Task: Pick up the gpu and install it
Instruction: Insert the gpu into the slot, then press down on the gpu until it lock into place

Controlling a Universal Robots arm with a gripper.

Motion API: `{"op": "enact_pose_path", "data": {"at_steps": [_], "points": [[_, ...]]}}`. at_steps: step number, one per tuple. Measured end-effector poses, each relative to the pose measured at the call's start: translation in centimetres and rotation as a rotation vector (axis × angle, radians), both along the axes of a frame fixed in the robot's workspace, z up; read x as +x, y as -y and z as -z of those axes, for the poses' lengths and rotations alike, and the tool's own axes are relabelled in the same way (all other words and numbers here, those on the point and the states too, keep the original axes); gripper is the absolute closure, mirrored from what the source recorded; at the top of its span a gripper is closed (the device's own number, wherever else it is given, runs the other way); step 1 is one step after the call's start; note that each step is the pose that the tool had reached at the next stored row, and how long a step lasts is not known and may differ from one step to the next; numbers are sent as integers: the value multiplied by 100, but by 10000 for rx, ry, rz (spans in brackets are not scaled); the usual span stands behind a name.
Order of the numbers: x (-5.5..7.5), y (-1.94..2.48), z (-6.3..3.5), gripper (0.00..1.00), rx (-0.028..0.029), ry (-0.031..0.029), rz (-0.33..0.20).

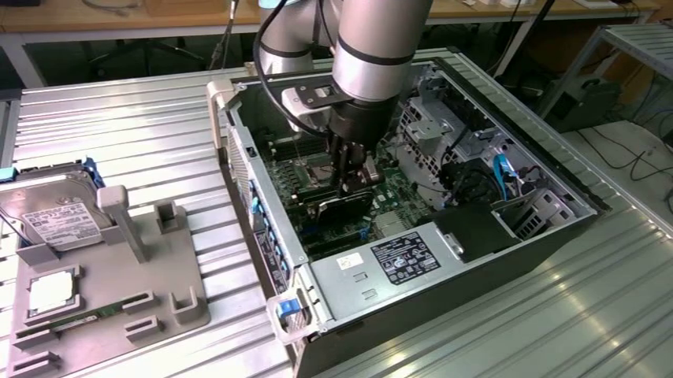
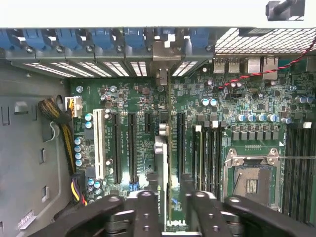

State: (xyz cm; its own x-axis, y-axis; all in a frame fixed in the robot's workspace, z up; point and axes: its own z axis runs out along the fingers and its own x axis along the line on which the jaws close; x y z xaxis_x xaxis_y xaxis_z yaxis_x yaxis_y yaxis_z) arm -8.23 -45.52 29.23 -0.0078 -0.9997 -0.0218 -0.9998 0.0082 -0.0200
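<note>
Inside the open computer case (image 1: 526, 236), which lay on its side on the ribbed metal counter (image 1: 126, 134), the arm (image 1: 373, 47) reached down over the green motherboard (image 1: 395, 193). Its pincer (image 1: 352, 183) stood around the top edge of the gpu (image 1: 342, 209), a thin black card set upright on its edge among the expansion slots. From the wrist view the gpu (image 2: 168, 163) ran edge-on straight away from the camera, its silver end bracket (image 2: 166, 52) meeting the rear slot openings of the case, with the black fingers (image 2: 143, 212) lying close on either side of the card; whether they were clamped on it or had just let go, I could not tell. Long black slots (image 2: 132, 145) lay beside the card and an empty processor socket (image 2: 252, 177) sat further along the board. Toward the exterior view's left, a grey fixture (image 1: 116, 291) on the counter carried a silver hard drive (image 1: 53, 216) with a white label and a narrow green memory stick (image 1: 90, 317).
</note>
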Motion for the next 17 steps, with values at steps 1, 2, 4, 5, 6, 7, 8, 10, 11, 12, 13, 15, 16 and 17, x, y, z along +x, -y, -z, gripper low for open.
{"op": "enact_pose_path", "data": {"at_steps": [1,2,4,5,6,7,8,10,11,12,13,15,16,17], "points": [[0,0,0,73,0,1,0],[0,0,0,78,0,0,0],[0,0,0,85,0,0,0],[0,0,0,89,0,0,0],[0,0,0,89,0,0,0],[0,0,0,89,0,0,0],[0,0,0,89,0,0,0],[0,0,0,89,0,0,0],[0,0,0,89,0,0,0],[0,0,0,89,0,0,0],[0,0,0,89,0,0,0],[0,0,0,89,0,0,0],[0,0,0,89,0,0,0],[0,0,0,89,0,0,0]]}}
